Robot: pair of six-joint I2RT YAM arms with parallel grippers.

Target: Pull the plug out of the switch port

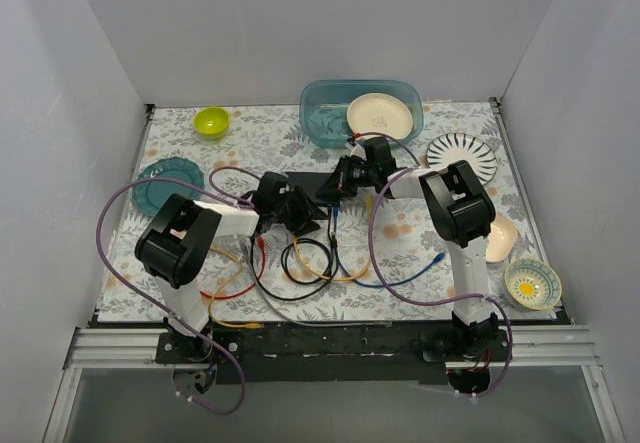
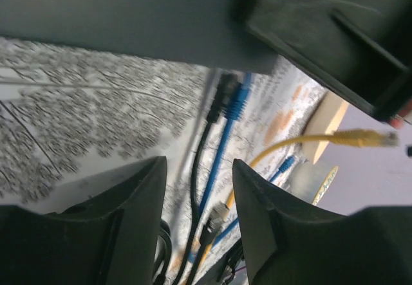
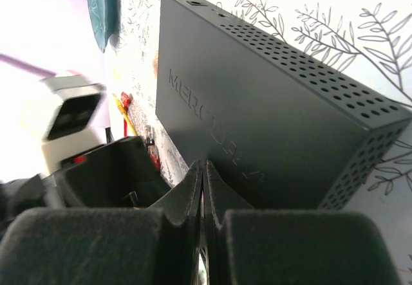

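The switch (image 1: 308,183) is a flat matte-black box lying mid-table between my two grippers. In the right wrist view its top (image 3: 257,105) has lettering and its narrow sides have vent holes. In the left wrist view its edge (image 2: 129,21) runs along the top, with a black plug (image 2: 223,91) and a blue plug (image 2: 239,98) seated side by side in its ports. My left gripper (image 2: 199,195) is open, with the black and blue cables running between its fingers below the plugs. My right gripper (image 3: 204,169) is shut, its tips against the switch's top.
A loose yellow cable with a free plug (image 2: 360,137) hangs at the right. Black, yellow, red and blue cables (image 1: 305,263) lie coiled in front of the switch. A blue tub holding a cream plate (image 1: 320,113), a green bowl (image 1: 211,121), a teal plate (image 1: 168,181) and other dishes (image 1: 462,153) ring the table.
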